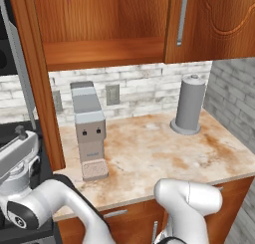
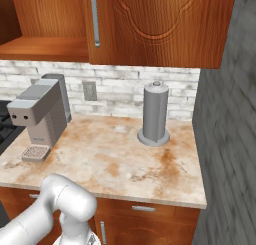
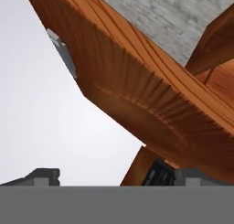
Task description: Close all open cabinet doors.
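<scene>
An open cabinet door [image 1: 37, 83] juts edge-on left of the coffee maker [image 1: 88, 128]. Rigid, hinged wood (likely swings freely); push its flat face. The gripper [image 3: 109, 177] gapes wide, empty, near the door.

My white jointed arm [image 1: 60, 203] rises from low in front of the counter's front edge, one rounded white link [image 1: 191, 200] bulking near that edge's right half and bending back down. My two-finger dark gripper [image 3: 114, 175] points steeply upward, its two small dark fingertips [image 3: 43, 175] spread wide apart with nothing held between them.
</scene>
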Available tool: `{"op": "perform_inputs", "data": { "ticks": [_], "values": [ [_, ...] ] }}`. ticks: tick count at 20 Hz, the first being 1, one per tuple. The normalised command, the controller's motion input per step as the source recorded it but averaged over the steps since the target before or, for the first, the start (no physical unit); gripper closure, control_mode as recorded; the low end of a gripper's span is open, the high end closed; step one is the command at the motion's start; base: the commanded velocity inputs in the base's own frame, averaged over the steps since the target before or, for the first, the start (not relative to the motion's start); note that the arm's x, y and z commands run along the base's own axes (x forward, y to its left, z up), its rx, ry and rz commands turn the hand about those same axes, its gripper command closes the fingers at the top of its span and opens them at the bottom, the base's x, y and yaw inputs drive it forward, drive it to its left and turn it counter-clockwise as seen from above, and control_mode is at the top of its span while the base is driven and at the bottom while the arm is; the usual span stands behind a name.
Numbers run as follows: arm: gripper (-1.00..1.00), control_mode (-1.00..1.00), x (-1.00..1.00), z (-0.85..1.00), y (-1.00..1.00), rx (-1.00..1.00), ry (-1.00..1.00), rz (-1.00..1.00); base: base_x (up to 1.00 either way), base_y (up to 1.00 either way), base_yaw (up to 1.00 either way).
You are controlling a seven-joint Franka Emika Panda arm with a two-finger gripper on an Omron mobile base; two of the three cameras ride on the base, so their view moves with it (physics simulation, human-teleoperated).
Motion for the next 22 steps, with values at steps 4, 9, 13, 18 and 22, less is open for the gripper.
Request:
{"op": "perform_inputs", "data": {
  "ticks": [4,9,13,18,22],
  "values": [
    [-1.0,-1.0,0.0,0.02,0.08,0.16,-0.07,0.0,0.0,0.0,0.0],
    [-1.0,-1.0,-0.02,0.1,0.01,0.16,-0.06,0.04,0.0,0.0,0.0],
    [-1.0,-1.0,-0.02,0.02,-0.15,0.11,-0.03,0.21,0.0,0.0,0.0],
    [-1.0,-1.0,0.0,0.0,-0.23,0.05,-0.05,0.26,0.0,0.0,0.0],
    [-1.0,-1.0,0.0,0.0,-0.29,0.0,-0.12,0.31,0.0,0.0,0.0]
  ]
}}
